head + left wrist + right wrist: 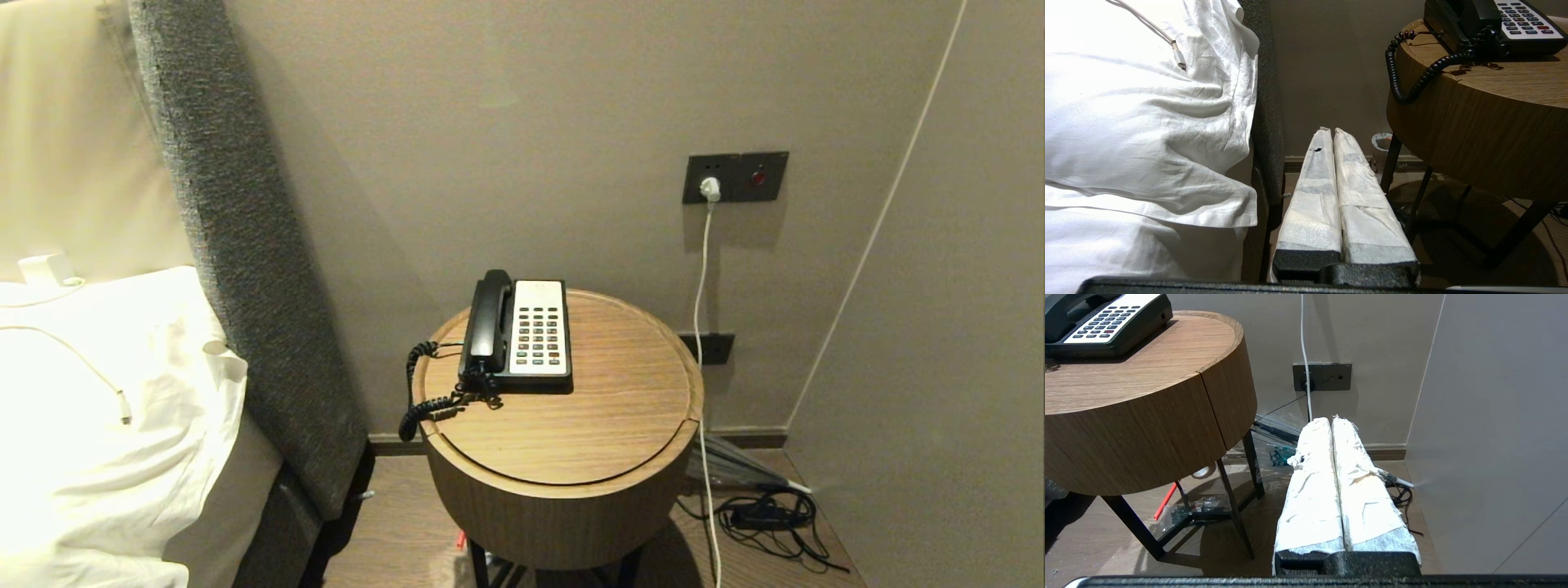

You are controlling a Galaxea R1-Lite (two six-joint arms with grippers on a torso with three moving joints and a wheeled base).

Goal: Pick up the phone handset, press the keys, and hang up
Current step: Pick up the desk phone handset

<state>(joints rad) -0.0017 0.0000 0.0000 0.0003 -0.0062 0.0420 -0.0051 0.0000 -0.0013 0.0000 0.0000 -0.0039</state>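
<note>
Nothing has begun: the phone handset (490,322) lies cradled left of the keys (540,336), mid-frame on the round bedside table (620,408). Left gripper (1329,130) and right gripper (1331,418) hang low beside it, fingers pressed together. One must rise, spread, and reach the receiver.

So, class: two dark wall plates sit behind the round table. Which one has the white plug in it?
The upper wall plate, level above the tabletop; a white plug and cable hang from it. The lower wall plate shows none.

Left claw (1333,130) and right claw (1331,418) closed, empty.
</note>
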